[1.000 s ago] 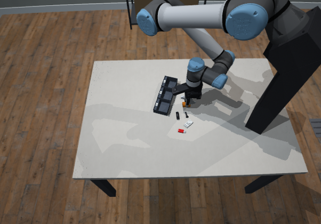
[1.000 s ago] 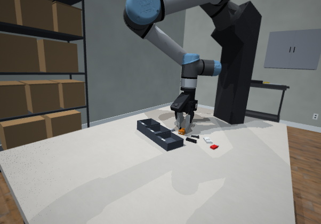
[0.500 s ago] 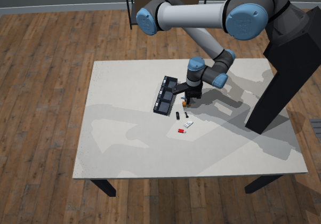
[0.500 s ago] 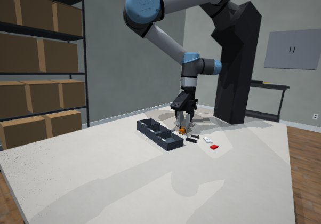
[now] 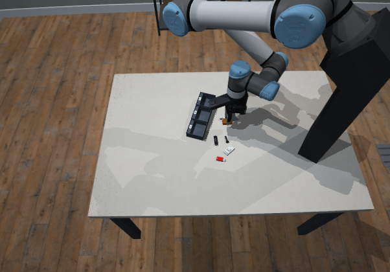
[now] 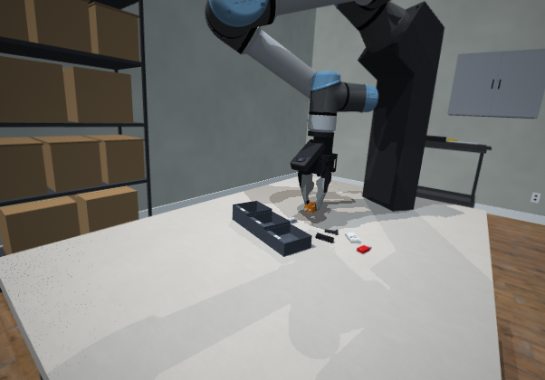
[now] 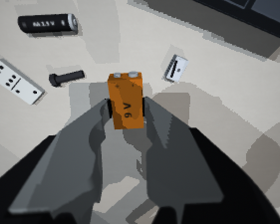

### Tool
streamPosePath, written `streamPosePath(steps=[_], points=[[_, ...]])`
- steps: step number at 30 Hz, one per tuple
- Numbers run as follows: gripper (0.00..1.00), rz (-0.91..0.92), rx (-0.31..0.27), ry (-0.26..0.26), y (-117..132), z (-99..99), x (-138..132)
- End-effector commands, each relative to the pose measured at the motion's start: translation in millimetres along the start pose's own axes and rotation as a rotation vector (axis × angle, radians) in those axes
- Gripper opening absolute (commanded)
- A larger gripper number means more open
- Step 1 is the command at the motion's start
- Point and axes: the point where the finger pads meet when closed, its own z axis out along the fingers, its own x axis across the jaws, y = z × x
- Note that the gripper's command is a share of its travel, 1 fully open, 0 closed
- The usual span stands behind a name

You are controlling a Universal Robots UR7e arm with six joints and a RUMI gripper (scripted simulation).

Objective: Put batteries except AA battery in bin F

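Note:
My gripper (image 7: 128,99) is shut on an orange 9 V battery (image 7: 126,100), which also shows in the top view (image 5: 224,121) and the exterior view (image 6: 310,208), at or just above the table top. A black AA battery (image 7: 48,23) marked 1.5 V lies at the upper left of the wrist view and in front of the bins in the top view (image 5: 216,140). The dark row of three bins (image 5: 201,116) stands upright just left of my gripper (image 5: 229,119); it also shows in the exterior view (image 6: 272,227). I cannot read the bin marks.
A black bolt (image 7: 66,77), a white domino (image 7: 16,81) and a small white and grey piece (image 7: 175,68) lie on the table near the battery. A red block (image 5: 220,158) lies farther to the front. The arm's black column (image 5: 343,86) stands at the right.

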Motion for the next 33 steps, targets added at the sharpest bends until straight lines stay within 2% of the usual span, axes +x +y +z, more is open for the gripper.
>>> streamPosePath(steps=[1,18,20,24,28,33], points=[[0.00,0.000,0.001,0.000,0,-12.4,0],[0.00,0.000,0.001,0.000,0,-12.4,0],[0.00,0.000,0.001,0.000,0,-18.8,0],[0.00,0.000,0.001,0.000,0,-18.8,0],[0.00,-0.187,0.001,0.000,-12,-18.9,21],[0.00,-0.297,0.002,0.004,-24,-18.9,42]])
